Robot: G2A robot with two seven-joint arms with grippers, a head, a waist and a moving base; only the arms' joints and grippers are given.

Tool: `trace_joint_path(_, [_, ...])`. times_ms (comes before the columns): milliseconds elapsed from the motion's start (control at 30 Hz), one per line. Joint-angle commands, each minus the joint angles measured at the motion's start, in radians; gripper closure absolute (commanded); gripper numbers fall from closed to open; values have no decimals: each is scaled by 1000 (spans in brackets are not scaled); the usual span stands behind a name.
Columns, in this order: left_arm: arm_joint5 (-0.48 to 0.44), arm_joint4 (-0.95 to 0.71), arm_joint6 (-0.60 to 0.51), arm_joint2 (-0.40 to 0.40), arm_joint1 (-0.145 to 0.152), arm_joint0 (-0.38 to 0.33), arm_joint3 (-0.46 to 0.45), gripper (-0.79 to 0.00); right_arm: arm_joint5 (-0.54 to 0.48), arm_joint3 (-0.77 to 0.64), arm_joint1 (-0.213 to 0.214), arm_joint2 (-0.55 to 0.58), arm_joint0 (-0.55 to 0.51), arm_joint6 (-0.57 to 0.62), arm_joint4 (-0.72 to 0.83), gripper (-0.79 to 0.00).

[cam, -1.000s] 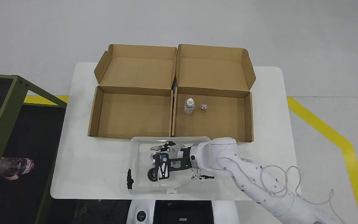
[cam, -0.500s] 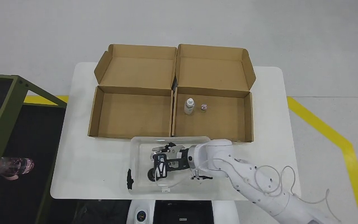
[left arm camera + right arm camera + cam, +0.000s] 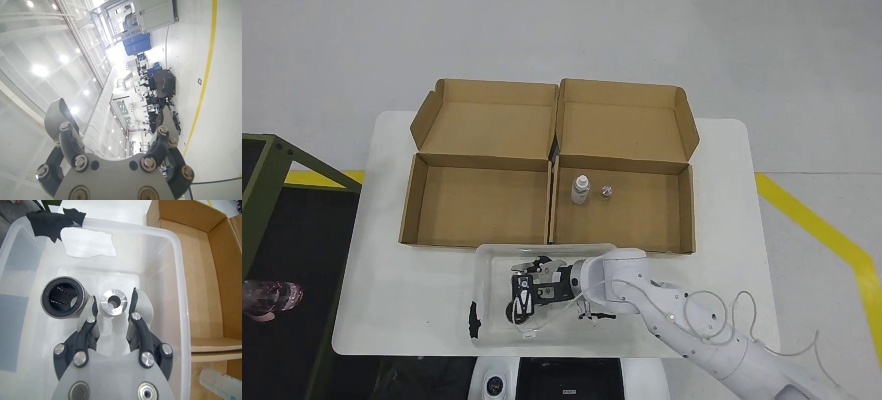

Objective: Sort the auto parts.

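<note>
Inside the clear plastic bin [image 3: 177, 262] [image 3: 482, 270], my right gripper [image 3: 114, 297] [image 3: 526, 296] is open. Its two fingers stand on either side of a short silver metal bushing [image 3: 113, 303], with small gaps to it. A larger black-and-steel linear bearing [image 3: 63, 297] lies in the bin just outside one finger [image 3: 94, 306]. In the right-hand cardboard box [image 3: 667, 215] lie a small white bottle [image 3: 581, 188] and a small metal part [image 3: 608, 190]. My left gripper [image 3: 111, 106] is open and holds nothing, pointing up at the hall ceiling.
The left-hand cardboard box [image 3: 477, 205] stands beside the right-hand one, both behind the bin with lids folded back. Black tape [image 3: 51, 224] and a torn white label [image 3: 88, 244] stick to the bin's wall. The white table [image 3: 392, 300] ends close to the bin's front.
My right arm has moved slightly lower into the bin, bringing the open fingers around the bushing. Nothing else moved.
</note>
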Motion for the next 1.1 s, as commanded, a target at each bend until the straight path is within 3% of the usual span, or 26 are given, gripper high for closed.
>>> trace_joint_path(0, [0,0,0,0,0,0,0,-785,3,11,-6,-7,7,-1,-1,-326])
trace_joint_path(467, [0,0,0,0,0,0,0,-785,16,78,-38,-39,34,-3,-19,-299])
trace_joint_path(533, [0,0,0,0,0,0,0,-785,16,80,-40,-38,32,-3,-21,-268])
trace_joint_path(700, [0,0,0,0,0,0,0,-785,13,87,-44,-35,27,-9,-22,-15])
trace_joint_path(1067, [0,0,0,0,0,0,0,-785,-16,26,-42,9,12,-51,20,0])
